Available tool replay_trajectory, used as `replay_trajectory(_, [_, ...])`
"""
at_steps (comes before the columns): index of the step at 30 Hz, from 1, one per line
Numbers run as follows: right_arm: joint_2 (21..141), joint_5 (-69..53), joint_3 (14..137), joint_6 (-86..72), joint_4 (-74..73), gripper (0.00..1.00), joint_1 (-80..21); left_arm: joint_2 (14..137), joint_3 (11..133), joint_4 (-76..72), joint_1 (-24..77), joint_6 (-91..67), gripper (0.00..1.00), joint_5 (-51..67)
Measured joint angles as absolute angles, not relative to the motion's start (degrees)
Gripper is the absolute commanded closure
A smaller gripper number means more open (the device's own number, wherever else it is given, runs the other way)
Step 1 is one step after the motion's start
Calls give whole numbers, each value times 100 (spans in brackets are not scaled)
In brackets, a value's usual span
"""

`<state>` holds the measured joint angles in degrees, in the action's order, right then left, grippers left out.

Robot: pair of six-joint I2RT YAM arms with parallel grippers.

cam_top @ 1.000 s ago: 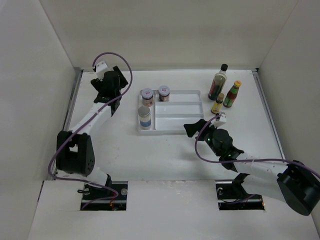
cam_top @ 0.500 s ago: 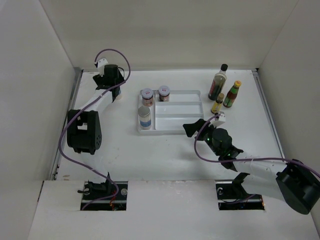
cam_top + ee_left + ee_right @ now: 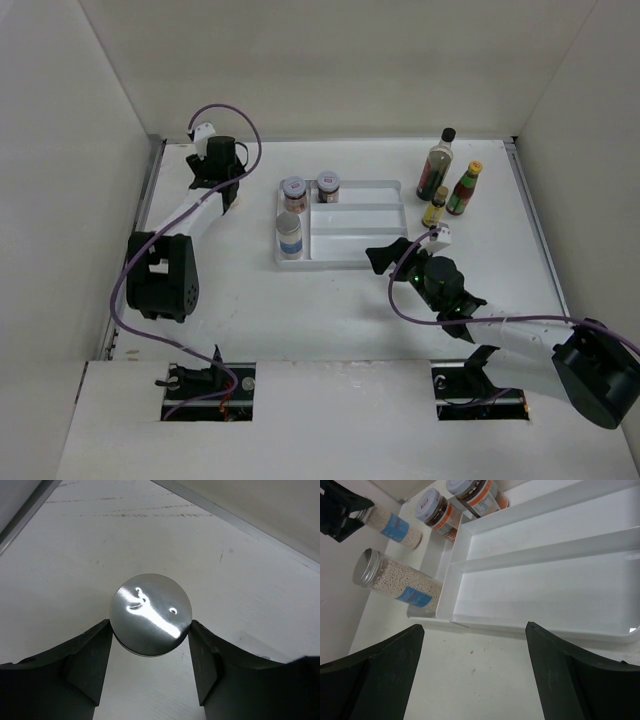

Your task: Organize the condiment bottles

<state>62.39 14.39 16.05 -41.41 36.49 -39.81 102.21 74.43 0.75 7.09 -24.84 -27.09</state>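
My left gripper (image 3: 150, 624) is shut on a silver-lidded, blue-labelled jar (image 3: 151, 614) standing on the table at the far left; both fingers press the lid's sides. The same jar (image 3: 395, 527) shows in the right wrist view under the left gripper (image 3: 216, 163). A second silver-lidded jar (image 3: 289, 233) stands in the white tray (image 3: 360, 232) at its left end, behind it two reddish-brown spice jars (image 3: 294, 192) (image 3: 328, 185). My right gripper (image 3: 379, 258) is open and holds nothing, just in front of the tray (image 3: 545, 580).
A tall dark black-capped bottle (image 3: 437, 160), a yellow-capped red sauce bottle (image 3: 464, 188) and a tiny yellow bottle (image 3: 435, 207) stand together at the far right, beside the tray. White walls close in the table on the left, back and right.
My left arm has swung over the jar at the far left, and its jaws have closed onto the lid. My right arm has barely moved.
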Motion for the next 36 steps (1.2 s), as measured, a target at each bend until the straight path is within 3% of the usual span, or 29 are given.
replay_trajectory(14, [6136,1437,1605,-4139,3645,14,-3981,7721,7220,-720,2449,-2005,67,-3245])
replay_trajectory(16, [5996,1444,1603,-4136,3647,20,-3981,7679,7277,-819,2779,-1979,67,-3232])
replay_trajectory(20, [5590,1579,1555,-4112,3656,53,-3981,7787,7282,-834,3583,-1946,67,-3144])
replay_trajectory(22, [5319,1706,1463,-4119,3651,60,-3975,7894,7255,-834,3940,-1949,67,-3081])
replay_trajectory(28, [4880,2060,1269,-4141,3632,55,-3935,8180,6785,-884,4713,-1957,67,-3059])
replay_trajectory(36, [4866,2158,1223,-4154,3597,49,-3852,8807,6104,-1022,4893,-2137,68,-3109])
